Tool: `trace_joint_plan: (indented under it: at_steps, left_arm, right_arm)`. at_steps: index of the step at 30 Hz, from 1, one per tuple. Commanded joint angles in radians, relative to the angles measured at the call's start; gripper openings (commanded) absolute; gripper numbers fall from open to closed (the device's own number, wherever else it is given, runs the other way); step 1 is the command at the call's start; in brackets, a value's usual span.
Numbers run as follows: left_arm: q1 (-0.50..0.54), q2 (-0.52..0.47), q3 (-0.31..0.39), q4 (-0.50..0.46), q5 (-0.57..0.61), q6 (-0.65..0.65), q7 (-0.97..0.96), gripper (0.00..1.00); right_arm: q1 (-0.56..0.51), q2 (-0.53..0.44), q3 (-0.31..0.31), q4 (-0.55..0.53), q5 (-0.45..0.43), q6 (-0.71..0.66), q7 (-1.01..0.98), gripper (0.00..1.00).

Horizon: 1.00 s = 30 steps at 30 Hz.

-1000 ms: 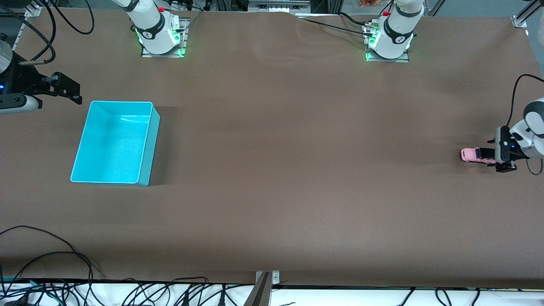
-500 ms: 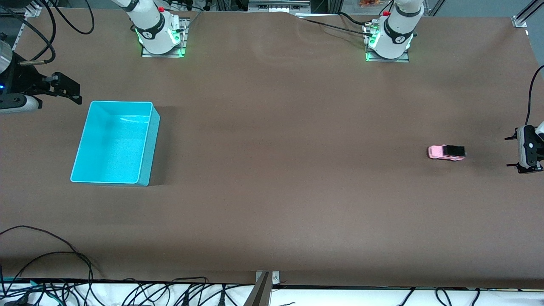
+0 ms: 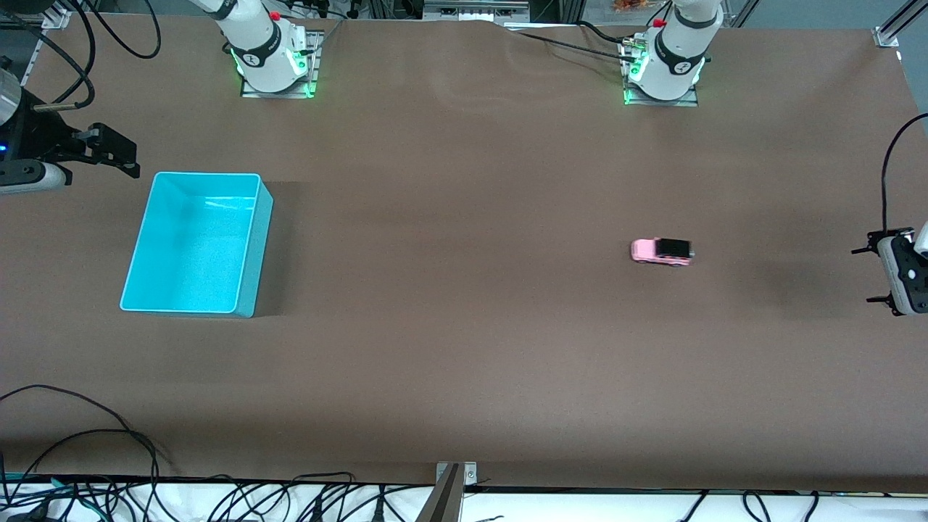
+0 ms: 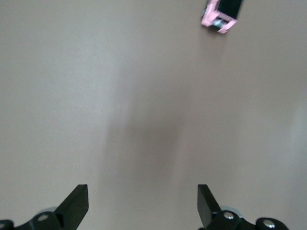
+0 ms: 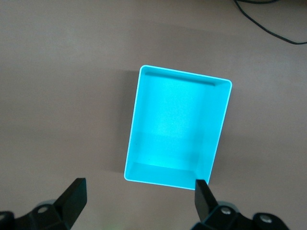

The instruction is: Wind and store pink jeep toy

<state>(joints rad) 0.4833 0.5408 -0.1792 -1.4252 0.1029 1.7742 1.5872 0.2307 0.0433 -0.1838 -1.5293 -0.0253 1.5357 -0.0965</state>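
The pink jeep toy (image 3: 662, 251) stands alone on the brown table, toward the left arm's end; it also shows in the left wrist view (image 4: 222, 14). My left gripper (image 3: 864, 275) is open and empty at the table's edge on the left arm's end, well apart from the jeep, its own jaws wide in the left wrist view (image 4: 142, 206). The empty turquoise bin (image 3: 192, 243) sits toward the right arm's end. My right gripper (image 3: 119, 154) waits open and empty above the table beside the bin, which shows in its wrist view (image 5: 172, 124) past its jaws (image 5: 139, 201).
Brown table cover between jeep and bin holds nothing else. Both arm bases (image 3: 272, 61) (image 3: 663, 69) stand along the edge farthest from the front camera. Black cables (image 3: 87, 442) and a metal bracket (image 3: 451, 486) lie along the nearest edge.
My left gripper stayed open and drew back from the jeep. The jeep rolled across the table toward the right arm's end. The right arm has not moved.
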Motion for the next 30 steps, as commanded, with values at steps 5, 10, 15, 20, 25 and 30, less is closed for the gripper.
trace_joint_plan:
  at_steps: [5,10,15,20,25,30]
  left_arm:
    - [-0.017,-0.009,-0.083,0.107,-0.023,-0.218,-0.327,1.00]
    - [-0.081,-0.024,-0.072,0.138,-0.025,-0.311,-0.452,1.00]
    - [-0.143,-0.088,-0.028,0.098,-0.023,-0.309,-0.547,1.00]
    - [-0.264,-0.173,0.102,-0.001,-0.037,-0.225,-0.602,1.00]
    - [-0.345,-0.258,0.185,-0.116,-0.038,-0.073,-0.636,1.00]
    - [-0.368,-0.327,0.187,-0.198,-0.038,-0.007,-0.728,1.00]
  right_arm:
    - [-0.007,-0.005,0.001,0.000,0.013,-0.002,-0.014,1.00]
    - [-0.007,-0.005,0.001,0.000,0.013,-0.002,-0.014,1.00]
    - [-0.007,-0.005,0.001,0.000,0.013,-0.002,-0.014,1.00]
    - [-0.007,-0.005,0.001,0.000,0.013,-0.002,-0.014,1.00]
    - [-0.007,-0.005,0.001,0.000,0.013,-0.002,-0.014,1.00]
    - [-0.007,-0.005,0.001,0.000,0.013,-0.002,-0.014,1.00]
